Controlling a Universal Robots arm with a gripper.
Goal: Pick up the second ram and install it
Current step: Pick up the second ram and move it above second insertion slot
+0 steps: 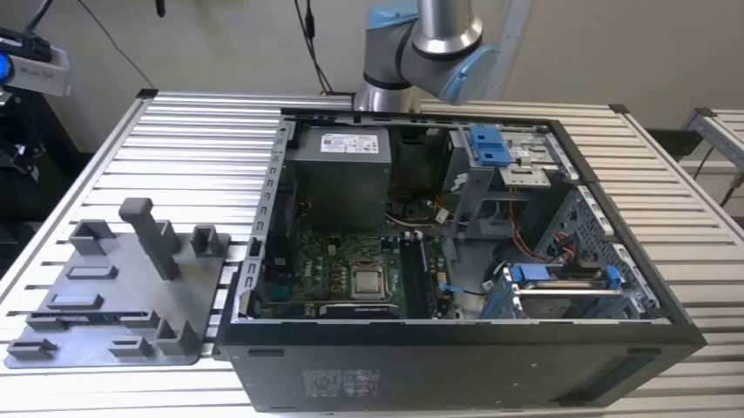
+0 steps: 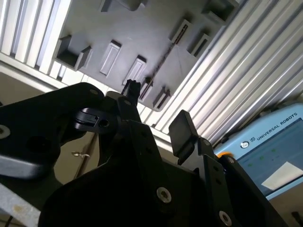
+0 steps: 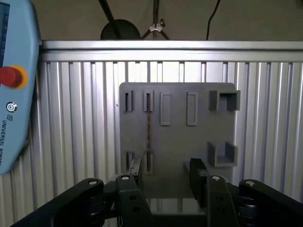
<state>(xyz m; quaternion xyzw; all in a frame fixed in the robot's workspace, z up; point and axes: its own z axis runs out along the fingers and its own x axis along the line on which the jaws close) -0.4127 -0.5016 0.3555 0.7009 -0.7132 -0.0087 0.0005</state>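
The second ram [image 3: 148, 130] stands on its edge in a slot pair of the grey tray [image 3: 177, 142], seen as a thin dark line; in the second wrist view the second ram [image 2: 165, 53] is the same thin line. In the exterior view it is a dark strip [image 1: 96, 317] near the tray's [image 1: 117, 287] front. My gripper [image 3: 167, 174] hangs well above the tray, open, with nothing between its black fingers [image 3: 198, 172]. In the second wrist view the gripper [image 2: 156, 112] is also open. The ram lies in line with the finger gap, nearer one finger.
An open computer case [image 1: 465, 348] with a green motherboard [image 1: 337, 274] and long black sockets [image 1: 416, 277] fills the exterior view's right. The arm [image 1: 424, 43] rises behind it. A pale blue teach pendant [image 3: 14, 94] lies beside the tray on the slatted metal table [image 1: 186, 139].
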